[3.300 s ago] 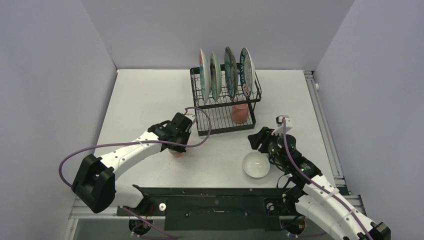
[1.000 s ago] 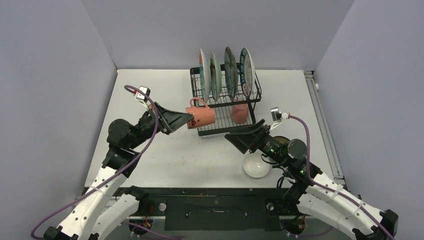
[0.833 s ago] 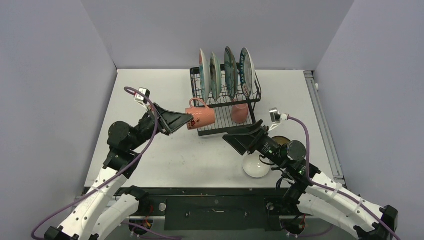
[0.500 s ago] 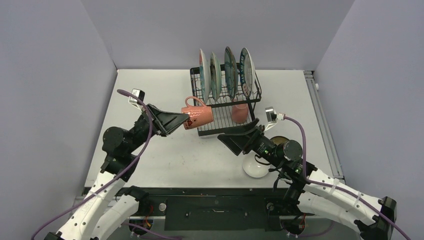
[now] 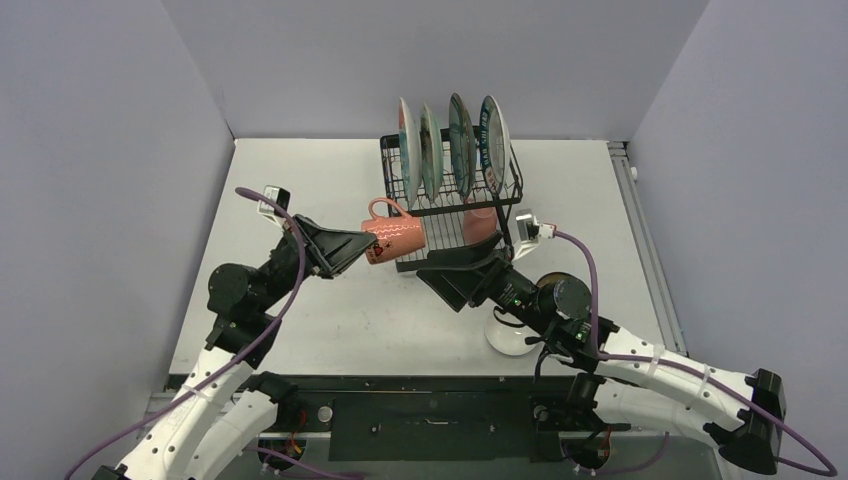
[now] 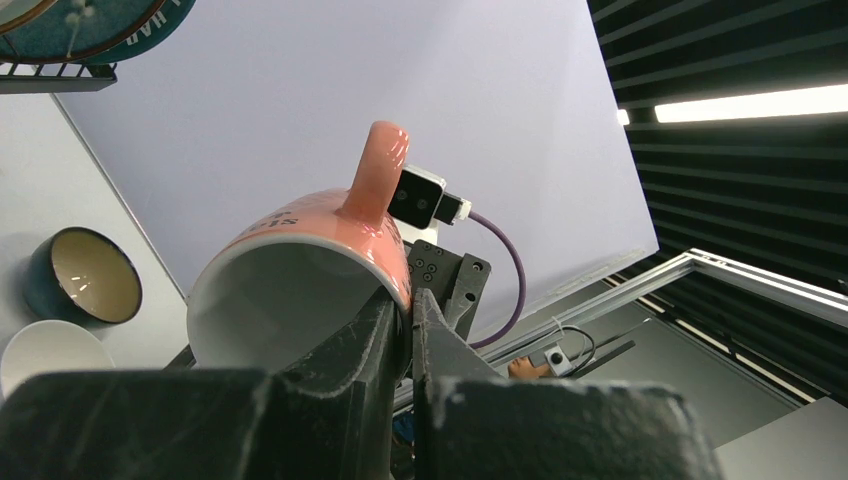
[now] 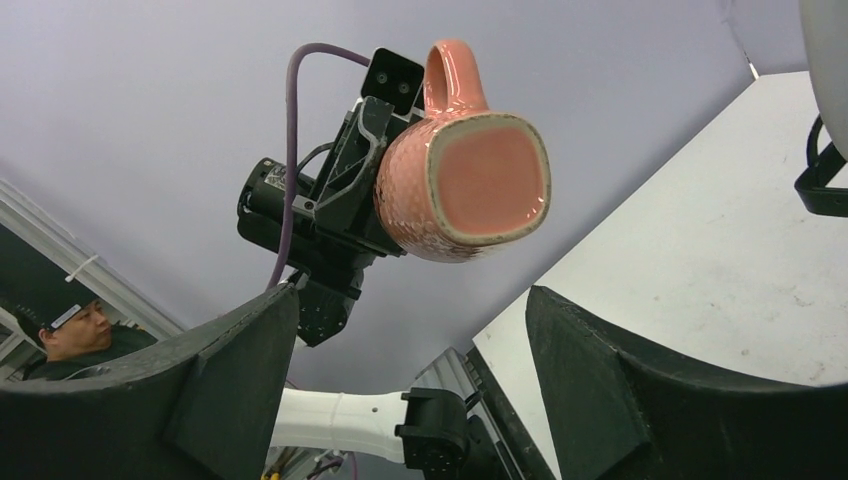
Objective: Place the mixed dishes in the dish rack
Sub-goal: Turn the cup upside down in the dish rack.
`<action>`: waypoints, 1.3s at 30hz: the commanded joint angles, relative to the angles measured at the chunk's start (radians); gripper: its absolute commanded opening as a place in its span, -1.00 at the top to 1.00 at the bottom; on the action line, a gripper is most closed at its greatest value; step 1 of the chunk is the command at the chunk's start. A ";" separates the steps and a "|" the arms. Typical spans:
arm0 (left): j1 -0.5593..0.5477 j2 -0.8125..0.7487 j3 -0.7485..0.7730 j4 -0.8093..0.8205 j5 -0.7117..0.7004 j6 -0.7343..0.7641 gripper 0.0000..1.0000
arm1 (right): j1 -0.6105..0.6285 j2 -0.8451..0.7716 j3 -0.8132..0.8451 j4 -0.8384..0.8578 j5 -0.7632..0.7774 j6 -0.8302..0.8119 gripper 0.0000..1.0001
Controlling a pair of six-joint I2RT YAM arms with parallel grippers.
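A pink mug (image 5: pixel 393 238) hangs on its side in the air left of the dish rack (image 5: pixel 505 203), handle up. My left gripper (image 5: pixel 367 245) is shut on its rim, one finger inside and one outside (image 6: pixel 410 297). My right gripper (image 5: pixel 438 282) stands open just right of the mug, its base facing me in the right wrist view (image 7: pixel 465 190), and nothing is between the fingers (image 7: pixel 410 300). Several plates (image 5: pixel 450 140) stand upright in the rack's top slots. A second pink mug (image 5: pixel 478 226) sits on the lower tray. The white bowl (image 5: pixel 508 338) and dark bowl (image 5: pixel 560 283) lie under my right arm.
Both bowls show in the left wrist view, dark bowl (image 6: pixel 85 290) above white bowl (image 6: pixel 45 350). The rack's black wire edge (image 7: pixel 820 175) is at the far right of the right wrist view. A person (image 7: pixel 75 325) is outside the enclosure.
My left gripper carried the mug high up. My right arm swung left until its open gripper came close to the mug's base.
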 commanded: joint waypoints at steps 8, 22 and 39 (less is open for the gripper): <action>0.008 -0.022 0.004 0.159 -0.017 -0.047 1.00 | 0.038 0.080 0.111 0.088 0.041 -0.058 -0.62; 0.007 -0.020 0.001 0.188 -0.007 -0.074 1.00 | 0.051 0.133 0.141 0.127 0.080 -0.063 -0.66; 0.008 -0.015 -0.014 0.210 -0.007 -0.083 1.00 | 0.053 0.192 0.207 0.109 0.047 -0.083 -0.69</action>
